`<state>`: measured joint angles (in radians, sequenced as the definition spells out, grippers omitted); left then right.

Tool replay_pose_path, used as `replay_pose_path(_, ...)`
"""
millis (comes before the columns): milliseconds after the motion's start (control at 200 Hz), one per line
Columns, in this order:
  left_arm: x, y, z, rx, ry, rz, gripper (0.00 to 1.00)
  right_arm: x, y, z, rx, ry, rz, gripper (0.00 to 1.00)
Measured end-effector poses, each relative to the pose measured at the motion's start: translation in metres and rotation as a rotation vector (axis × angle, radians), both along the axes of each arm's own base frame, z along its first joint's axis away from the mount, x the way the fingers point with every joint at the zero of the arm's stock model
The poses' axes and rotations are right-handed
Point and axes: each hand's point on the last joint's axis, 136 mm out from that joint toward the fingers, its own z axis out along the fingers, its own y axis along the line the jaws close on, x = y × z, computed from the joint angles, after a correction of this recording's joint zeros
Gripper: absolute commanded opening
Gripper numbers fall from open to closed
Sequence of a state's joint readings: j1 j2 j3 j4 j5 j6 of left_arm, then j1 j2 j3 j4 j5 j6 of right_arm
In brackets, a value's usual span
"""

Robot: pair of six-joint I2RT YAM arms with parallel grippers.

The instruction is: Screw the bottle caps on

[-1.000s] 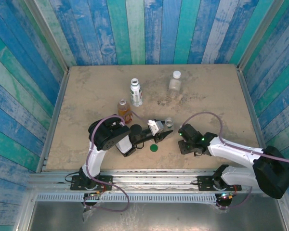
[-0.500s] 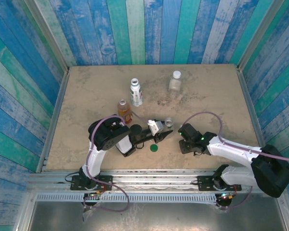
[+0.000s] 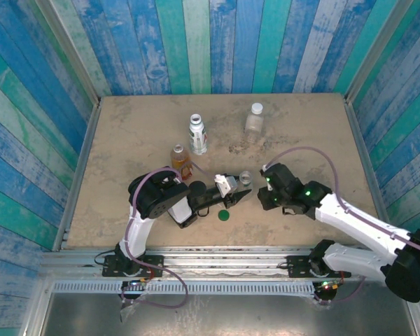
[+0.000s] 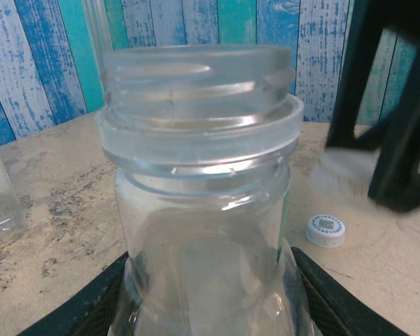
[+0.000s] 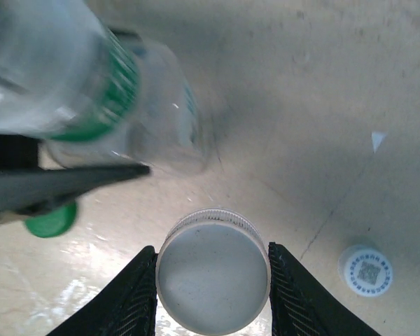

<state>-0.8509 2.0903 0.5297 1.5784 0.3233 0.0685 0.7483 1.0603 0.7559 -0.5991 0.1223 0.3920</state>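
Both my arms: white links, black joint housings. Left arm is mostly black up top, with a white block on the left gripper. Right arm has a green LED lit. Pinkish-grey cable loops over each. Black bases at 6 o'clock. Fingers black, tapered, matte.

A lab test booth: sandy table walled by blue-green painted planks.

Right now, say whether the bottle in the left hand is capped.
Uncapped: the clear bottle shows a bare threaded neck, and the right hand grips a pale cap.
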Motion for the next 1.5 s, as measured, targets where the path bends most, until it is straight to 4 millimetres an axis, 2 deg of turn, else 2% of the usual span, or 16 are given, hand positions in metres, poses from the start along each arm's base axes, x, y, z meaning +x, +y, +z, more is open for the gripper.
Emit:
replay_pose_path(215,0.000,0.000,0.000,0.001,-0.002,0.000,0.53,0.013,0.022,0.060,0.082,-0.082,0.067,0.39)
replay_pose_path(300,0.000,0.000,0.000,0.001,-0.002,0.000,0.53,0.018,0.030,0.074,0.097,-0.103,0.090,0.39)
replay_pose_path(385,0.000,0.000,0.000,0.001,-0.002,0.000,0.53,0.022,0.037,0.079,0.099,-0.105,0.116,0.39)
replay_pose_path(556,0.000,0.000,0.000,0.001,-0.003,-0.001,0.53,0.030,0.051,0.070,0.068,-0.068,0.169,0.39)
replay_pose_path(741,0.000,0.000,0.000,0.001,-0.003,-0.001,0.53,0.036,0.057,0.050,0.006,-0.029,0.201,0.40)
replay_pose_path(1502,0.000,0.000,0.000,0.002,-0.006,-0.003,0.54,0.040,0.062,0.049,-0.070,0.031,0.263,0.46)
